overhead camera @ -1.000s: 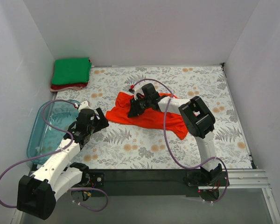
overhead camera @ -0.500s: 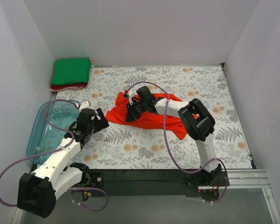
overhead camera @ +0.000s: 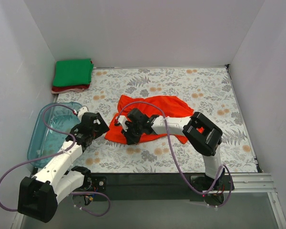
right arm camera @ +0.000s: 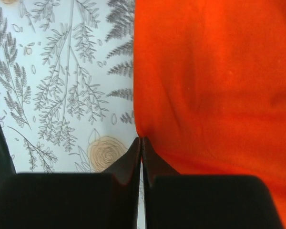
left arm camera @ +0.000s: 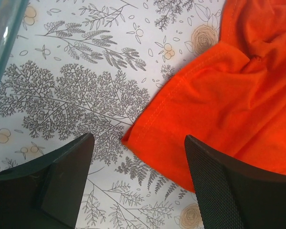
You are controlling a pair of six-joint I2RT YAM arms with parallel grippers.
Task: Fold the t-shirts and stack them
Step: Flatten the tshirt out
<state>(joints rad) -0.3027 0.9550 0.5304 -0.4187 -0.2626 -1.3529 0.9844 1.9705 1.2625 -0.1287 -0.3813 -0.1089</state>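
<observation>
The top external view is taken from above and behind the arm bases, facing down and forward, and the whole surface (overhead camera: 181, 81) is covered from a distance. The left wrist view is taken close above the surface, looking down past the left gripper (left arm camera: 138, 138). The right wrist view is set closer still, looking down past the right gripper (right arm camera: 140, 140). The near-left edge of the orange-red t-shirt (overhead camera: 155, 107) and the patterned surface beside it are recorded in all three views.

Bare table (overhead camera: 214, 86) is seen right of the orange-red t-shirt (overhead camera: 174, 106); the left edge is blocked by a blue tub (overhead camera: 40, 145).
</observation>
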